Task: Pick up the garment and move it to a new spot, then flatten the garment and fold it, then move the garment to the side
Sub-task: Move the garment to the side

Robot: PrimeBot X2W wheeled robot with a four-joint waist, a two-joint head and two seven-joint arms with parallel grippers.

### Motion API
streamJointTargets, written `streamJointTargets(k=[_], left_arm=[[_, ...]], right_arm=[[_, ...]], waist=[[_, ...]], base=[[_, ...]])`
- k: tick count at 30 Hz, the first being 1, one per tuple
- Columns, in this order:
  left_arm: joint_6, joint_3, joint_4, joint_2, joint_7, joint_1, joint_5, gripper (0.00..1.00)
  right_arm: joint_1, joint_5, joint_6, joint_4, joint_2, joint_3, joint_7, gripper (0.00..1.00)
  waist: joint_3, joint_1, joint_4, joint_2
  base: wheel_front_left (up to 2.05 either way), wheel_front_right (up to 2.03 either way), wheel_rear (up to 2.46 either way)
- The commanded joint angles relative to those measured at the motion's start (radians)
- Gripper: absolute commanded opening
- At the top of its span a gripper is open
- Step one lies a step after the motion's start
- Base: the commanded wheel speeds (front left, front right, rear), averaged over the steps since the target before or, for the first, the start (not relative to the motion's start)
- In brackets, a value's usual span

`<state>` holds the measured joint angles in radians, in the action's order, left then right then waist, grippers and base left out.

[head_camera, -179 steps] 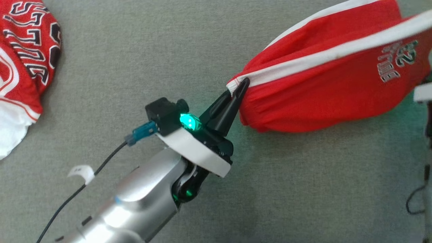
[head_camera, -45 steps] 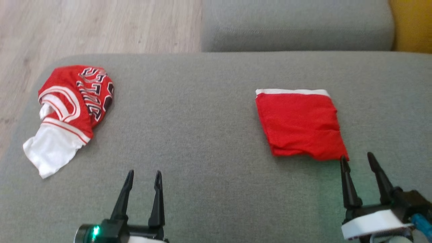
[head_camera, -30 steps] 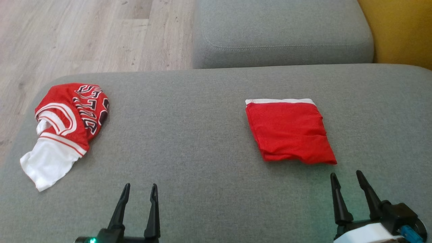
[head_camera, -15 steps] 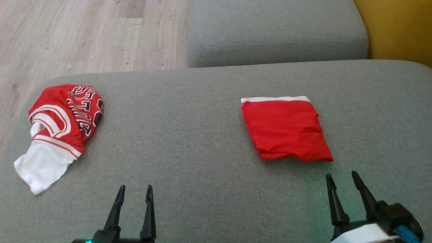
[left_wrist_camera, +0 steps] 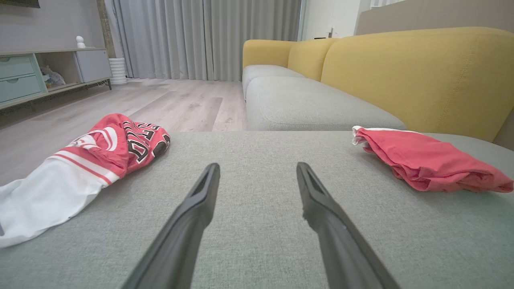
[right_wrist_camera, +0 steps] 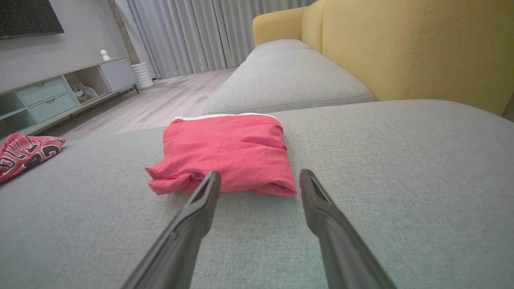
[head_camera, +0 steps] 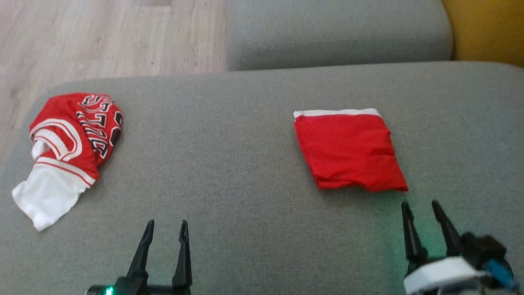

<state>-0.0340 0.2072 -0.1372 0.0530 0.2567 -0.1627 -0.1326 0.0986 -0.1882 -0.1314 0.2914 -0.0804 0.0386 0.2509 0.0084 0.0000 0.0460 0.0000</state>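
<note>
From the head view, I see the garment [head_camera: 348, 151] lying as a folded red square with a white band along its far edge, on the right half of the grey seat cushion [head_camera: 229, 164]. A crumpled red-and-white jersey [head_camera: 69, 139] lies well apart from it, near the cushion's left end. My left tool [head_camera: 167, 223] sits at the lower left with its fingers spread and nothing between them. My right tool [head_camera: 420, 204] sits at the lower right, also spread and empty, with its tips just short of the garment's near corner. Pale wooden floor [head_camera: 102, 37] shows at the upper left.

In the left wrist view, the left tool [left_wrist_camera: 258, 168] points along bare cushion, fingers wide, with the jersey off to one side and the garment to the other.

In the right wrist view, the right tool [right_wrist_camera: 260, 176] is spread, holding nothing. The garment lies directly ahead, its near edge just beyond the fingertips, and I cannot tell whether one tip brushes it. A yellow backrest [right_wrist_camera: 421, 48] rises behind.
</note>
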Motion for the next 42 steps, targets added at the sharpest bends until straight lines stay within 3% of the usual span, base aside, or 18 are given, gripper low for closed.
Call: streamJointTargets(k=[1,7,14,16,17,18,19,20,21,25,31,37,42], left_arm=[[0.000,-0.018,0.042,-0.003,0.005,0.059,-0.005,1.00],[-0.005,0.024,0.058,-0.003,0.005,0.121,-0.023,1.00],[-0.012,0.069,0.049,-0.003,0.005,0.193,-0.047,1.00],[-0.015,0.087,0.042,-0.003,0.005,0.215,-0.054,1.00],[-0.017,0.092,0.040,-0.003,0.005,0.219,-0.058,1.00],[-0.019,0.096,0.038,-0.003,0.005,0.222,-0.061,1.00],[-0.019,0.096,0.038,-0.003,0.005,0.222,-0.061,1.00],[-0.021,0.099,0.037,-0.003,0.005,0.225,-0.063,1.00],[-0.024,0.101,0.036,-0.003,0.005,0.227,-0.067,1.00],[-0.030,0.102,0.039,-0.003,0.005,0.240,-0.079,1.00],[-0.022,0.105,0.044,-0.003,0.005,0.280,-0.077,1.00],[-0.003,0.113,0.044,-0.003,0.005,0.360,-0.067,1.00],[0.023,0.125,0.024,-0.003,0.005,0.428,-0.064,1.00]], right_arm=[[-0.085,-0.016,0.001,-0.014,-0.029,0.019,0.011,1.00],[-0.272,-0.092,0.001,0.127,-0.104,0.019,-0.035,1.00],[-0.433,-0.182,0.001,0.233,-0.225,0.090,-0.244,1.00],[-0.451,-0.259,0.001,0.258,-0.250,0.153,-0.325,1.00],[-0.452,-0.292,0.001,0.263,-0.255,0.175,-0.349,0.93],[-0.451,-0.320,0.001,0.264,-0.262,0.198,-0.368,0.60],[-0.451,-0.320,0.001,0.264,-0.262,0.198,-0.368,0.60],[-0.451,-0.341,0.001,0.265,-0.271,0.215,-0.378,0.24],[-0.453,-0.356,0.001,0.263,-0.279,0.231,-0.381,0.00],[-0.472,-0.407,0.001,0.253,-0.311,0.247,-0.355,0.00],[-0.522,-0.383,0.001,0.241,-0.434,0.228,-0.333,0.00],[-0.574,-0.328,0.001,0.260,-0.580,0.127,-0.321,0.00],[-0.628,-0.267,0.001,0.315,-0.634,0.017,-0.310,0.00]], waist=[[0.035,0.0000,0.003,0.0000],[0.124,0.0000,0.025,0.0000],[0.198,0.0000,0.063,0.0000],[0.213,0.0000,0.074,0.0000],[0.216,0.0000,0.076,0.0000],[0.218,0.0000,0.077,0.0000],[0.218,0.0000,0.077,0.0000],[0.221,0.0000,0.076,0.0000],[0.226,0.0000,0.074,0.0000],[0.248,0.0000,0.051,0.0000],[0.317,0.0000,-0.019,0.0000],[0.411,0.0000,-0.076,0.0000],[0.479,0.0000,-0.102,0.0000]], base=[[0.00,0.00,0.00],[0.00,0.00,0.00],[0.00,0.00,0.00],[0.00,0.00,0.00],[0.00,0.00,0.00],[0.00,0.00,0.00],[0.00,0.00,0.00],[0.00,0.00,0.00],[0.00,0.00,0.00],[0.00,0.00,0.00],[0.00,0.00,0.00],[0.00,0.00,0.00],[0.00,0.00,0.00]])
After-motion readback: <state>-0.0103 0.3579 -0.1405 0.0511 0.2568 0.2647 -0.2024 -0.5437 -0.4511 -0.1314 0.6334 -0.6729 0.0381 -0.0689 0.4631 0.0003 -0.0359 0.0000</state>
